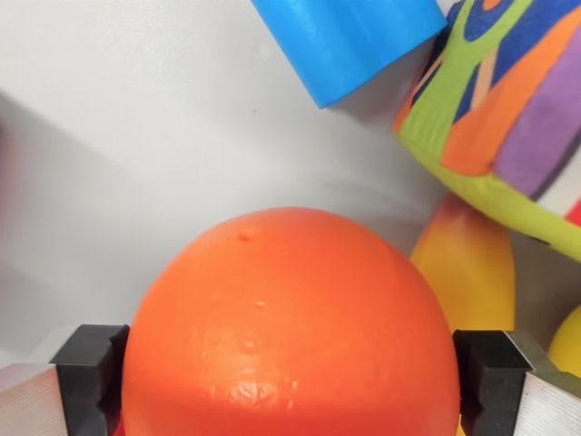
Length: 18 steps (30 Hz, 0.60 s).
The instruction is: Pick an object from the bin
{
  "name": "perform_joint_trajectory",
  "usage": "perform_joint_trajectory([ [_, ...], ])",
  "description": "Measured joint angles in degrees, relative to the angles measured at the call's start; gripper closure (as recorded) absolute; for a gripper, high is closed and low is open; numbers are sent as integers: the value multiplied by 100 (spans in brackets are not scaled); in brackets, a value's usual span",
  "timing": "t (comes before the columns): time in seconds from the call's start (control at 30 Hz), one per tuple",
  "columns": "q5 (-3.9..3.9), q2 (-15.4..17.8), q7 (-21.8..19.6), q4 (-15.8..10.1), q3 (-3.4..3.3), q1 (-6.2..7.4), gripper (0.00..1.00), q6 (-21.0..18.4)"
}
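White bin floor [136, 136] fills the frame's upper left. Your gripper [290, 372] grasps the orange ball [290, 327] at bottom centre, pads on opposite sides so it can't roll free.

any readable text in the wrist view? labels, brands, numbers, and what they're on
None. No text shows on the orange ball, the blue cylinder, the multicoloured patterned fabric object or the yellow-orange object. The fabric carries only abstract colour shapes, no letters.
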<state>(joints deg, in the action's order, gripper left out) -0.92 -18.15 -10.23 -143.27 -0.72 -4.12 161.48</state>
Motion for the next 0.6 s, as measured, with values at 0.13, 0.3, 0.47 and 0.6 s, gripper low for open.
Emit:
perform_joint_trajectory([
  [0.13,1,168,0,-30,-5,4,100,-143],
  [0.3,7,462,-3,-71,-14,11,100,-390],
  [0.47,15,728,-8,-90,-20,13,100,-630],
  [0.6,26,937,-16,-96,-23,13,100,-838],
])
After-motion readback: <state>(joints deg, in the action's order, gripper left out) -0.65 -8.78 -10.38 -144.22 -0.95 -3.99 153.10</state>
